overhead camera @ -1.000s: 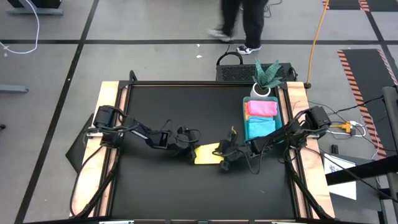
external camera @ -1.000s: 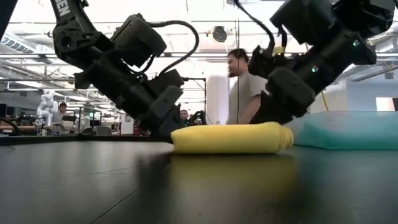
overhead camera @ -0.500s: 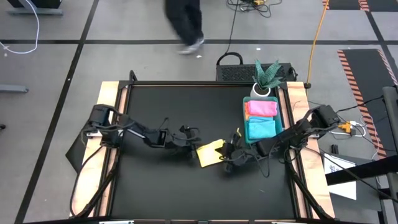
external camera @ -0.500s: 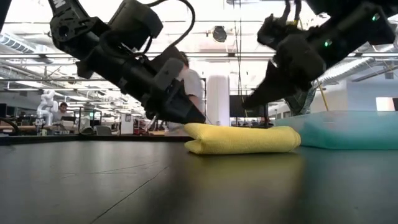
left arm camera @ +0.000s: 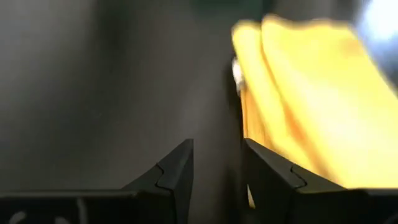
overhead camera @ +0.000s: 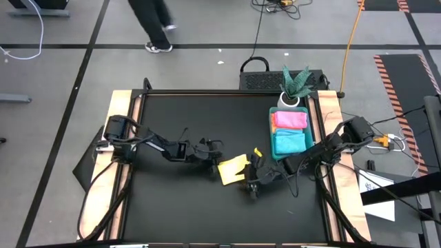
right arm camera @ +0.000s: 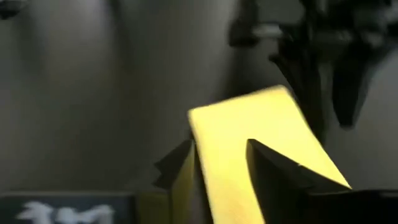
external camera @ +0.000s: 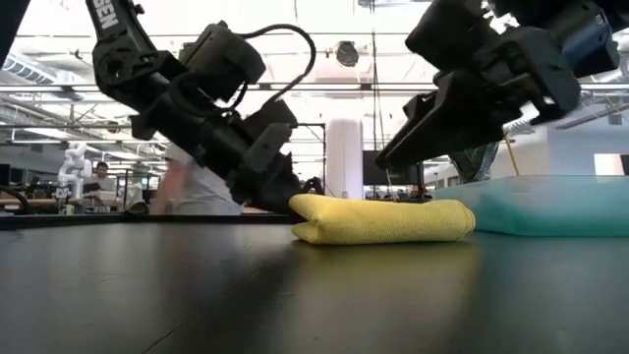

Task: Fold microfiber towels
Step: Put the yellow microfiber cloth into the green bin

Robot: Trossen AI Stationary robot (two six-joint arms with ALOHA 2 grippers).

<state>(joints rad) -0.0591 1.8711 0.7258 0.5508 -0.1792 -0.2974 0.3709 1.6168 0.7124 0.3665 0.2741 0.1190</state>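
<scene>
Right gripper (overhead camera: 252, 180) now parted, off folded yellow towel (overhead camera: 232, 169).

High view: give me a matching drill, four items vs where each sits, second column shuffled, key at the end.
Items:
1. yellow towel
2. pink towel
3. light blue towel
4. potted plant

Places:
A. in the green tray, end nearer the plant
B. folded on the black table, between the left gripper and right gripper
C. at the table's far edge, just beyond the tray
D. in the green tray, end nearer the right arm

Pairs: 1-B, 2-A, 3-D, 4-C
</scene>
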